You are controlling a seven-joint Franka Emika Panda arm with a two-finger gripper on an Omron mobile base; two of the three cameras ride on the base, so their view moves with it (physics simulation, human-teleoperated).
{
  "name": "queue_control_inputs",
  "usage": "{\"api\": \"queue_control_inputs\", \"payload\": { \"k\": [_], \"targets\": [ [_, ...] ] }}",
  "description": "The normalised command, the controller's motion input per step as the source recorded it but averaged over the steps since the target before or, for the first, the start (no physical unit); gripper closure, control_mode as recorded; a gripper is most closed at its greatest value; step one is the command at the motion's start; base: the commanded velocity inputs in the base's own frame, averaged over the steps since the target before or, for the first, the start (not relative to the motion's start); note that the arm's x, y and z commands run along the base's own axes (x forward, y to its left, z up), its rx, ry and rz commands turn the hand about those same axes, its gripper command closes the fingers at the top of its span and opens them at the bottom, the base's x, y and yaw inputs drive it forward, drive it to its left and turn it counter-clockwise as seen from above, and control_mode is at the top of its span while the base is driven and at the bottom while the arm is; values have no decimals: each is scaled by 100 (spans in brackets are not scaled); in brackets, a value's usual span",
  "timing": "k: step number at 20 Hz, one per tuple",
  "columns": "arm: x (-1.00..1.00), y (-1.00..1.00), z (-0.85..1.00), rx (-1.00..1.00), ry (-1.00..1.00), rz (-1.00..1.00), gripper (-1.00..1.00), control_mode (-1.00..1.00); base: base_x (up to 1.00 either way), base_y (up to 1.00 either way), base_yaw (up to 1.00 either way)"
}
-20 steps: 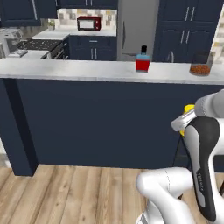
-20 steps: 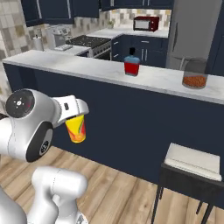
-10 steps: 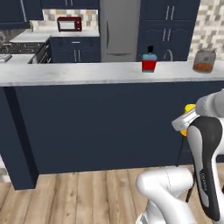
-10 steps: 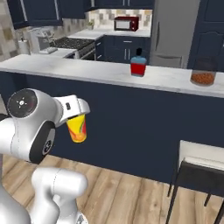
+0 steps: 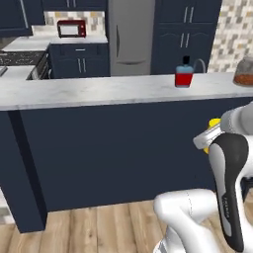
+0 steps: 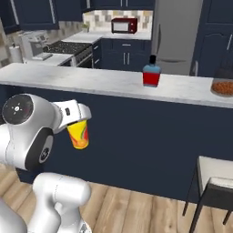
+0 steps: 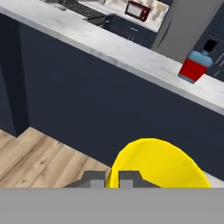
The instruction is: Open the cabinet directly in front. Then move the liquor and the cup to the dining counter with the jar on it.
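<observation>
My gripper (image 6: pixel 76 116) is shut on the rim of the cup (image 6: pixel 78 134), a yellow tumbler with a red-orange mark, held low in front of the dining counter's navy base. The hand view has the cup (image 7: pixel 153 162) just beyond my fingertips (image 7: pixel 93 178). In the left base view a yellow edge of the cup (image 5: pixel 214 123) peeks past my arm. The liquor (image 5: pixel 184 74) (image 6: pixel 151 73) (image 7: pixel 195 65) stands upright on the dining counter (image 5: pixel 99 91) (image 6: pixel 91 79) (image 7: pixel 109 46). The jar (image 5: pixel 244 74) (image 6: pixel 223 84) sits further right on the same top. The cabinet is out of view.
A stool (image 6: pixel 214 182) stands on the wooden floor at the counter's right end. Behind the counter are a steel fridge (image 5: pixel 131 37), a red microwave (image 5: pixel 71 28) and a stove (image 6: pixel 68 45). The counter's left corner post (image 5: pixel 22 173) is near.
The liquor and the jar have slid to the right in both base views, so the camera has moved. The cup stays held in the shut gripper, in the same place relative to the arm.
</observation>
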Motion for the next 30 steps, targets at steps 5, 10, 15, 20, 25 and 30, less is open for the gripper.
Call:
{"api": "queue_control_inputs", "payload": {
  "k": [5, 10, 15, 20, 25, 30],
  "targets": [
    [0, 0, 0, 0, 0, 0, 100, 100, 41, -38, -15],
    [0, 0, 0, 0, 0, 0, 100, 100, -11, -59, -23],
    [0, 0, 0, 0, 0, 0, 100, 100, -1, -13, -6],
    [0, 0, 0, 0, 0, 0, 100, 100, 77, 0, 0],
    [0, 0, 0, 0, 0, 0, 100, 100, 26, -26, -7],
    [-23, -59, 25, 1, 16, -20, 100, -100, -12, -30, -10]
  ]
}}
